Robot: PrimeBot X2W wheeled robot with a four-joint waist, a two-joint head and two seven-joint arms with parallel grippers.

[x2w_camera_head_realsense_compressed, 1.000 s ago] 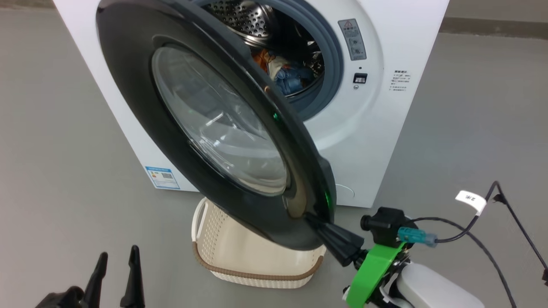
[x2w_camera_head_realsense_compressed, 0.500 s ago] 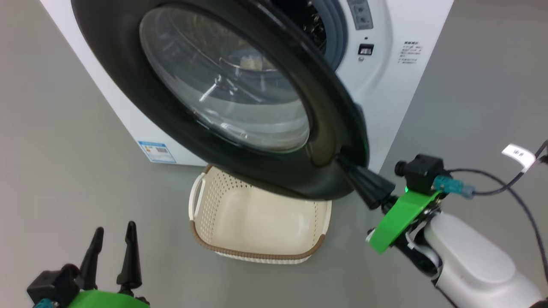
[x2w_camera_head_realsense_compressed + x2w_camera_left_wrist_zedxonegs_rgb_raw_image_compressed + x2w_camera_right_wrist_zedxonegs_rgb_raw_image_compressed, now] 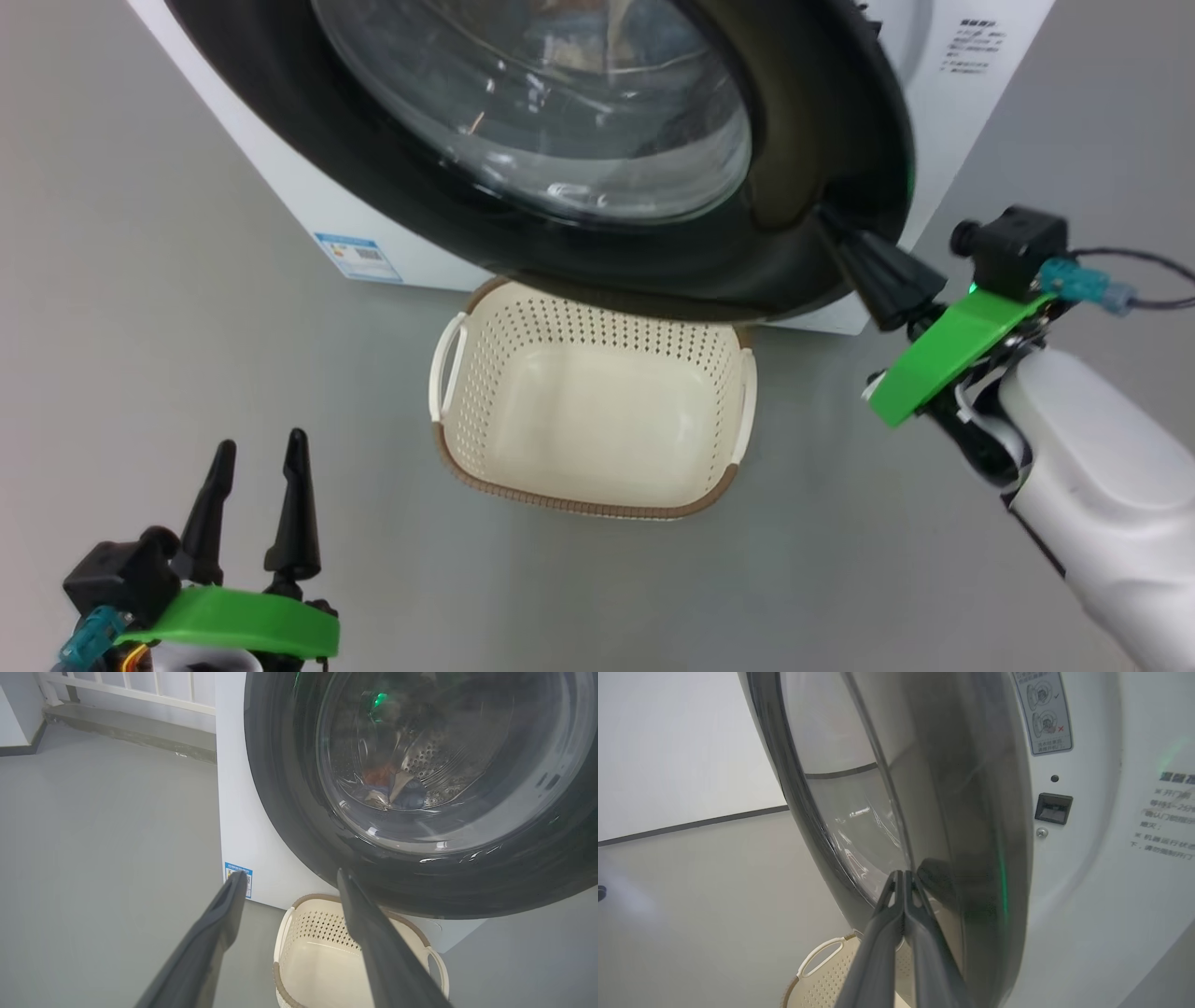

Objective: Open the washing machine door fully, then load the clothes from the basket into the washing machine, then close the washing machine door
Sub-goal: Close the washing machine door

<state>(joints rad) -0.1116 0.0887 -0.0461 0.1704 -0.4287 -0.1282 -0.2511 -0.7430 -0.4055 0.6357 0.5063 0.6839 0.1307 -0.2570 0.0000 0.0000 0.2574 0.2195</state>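
The washing machine door [image 3: 803, 121], glossy black with a glass bowl, stands partly open on the white washing machine [image 3: 322, 201]. My right gripper [image 3: 826, 219] is shut, and its tips press on the door's outer face near the right rim; in the right wrist view the right gripper [image 3: 903, 875] touches the door [image 3: 962, 812]. Blue and orange clothes [image 3: 390, 788] lie in the drum behind the glass. The cream basket [image 3: 597, 420] sits on the floor below the door with nothing in it. My left gripper [image 3: 261, 443] hangs open at the lower left, apart from everything.
Grey floor [image 3: 140, 327] surrounds the machine and the basket. A blue label sticker [image 3: 359, 257] marks the machine's lower left corner. A cable [image 3: 1139, 280] trails from my right wrist. A white railing [image 3: 140, 686] and a low ledge run along the wall beyond the machine.
The door has swung closer to the machine, with my shut right gripper staying on it. The head camera has tilted down, so more of the basket shows. My left gripper stays open.
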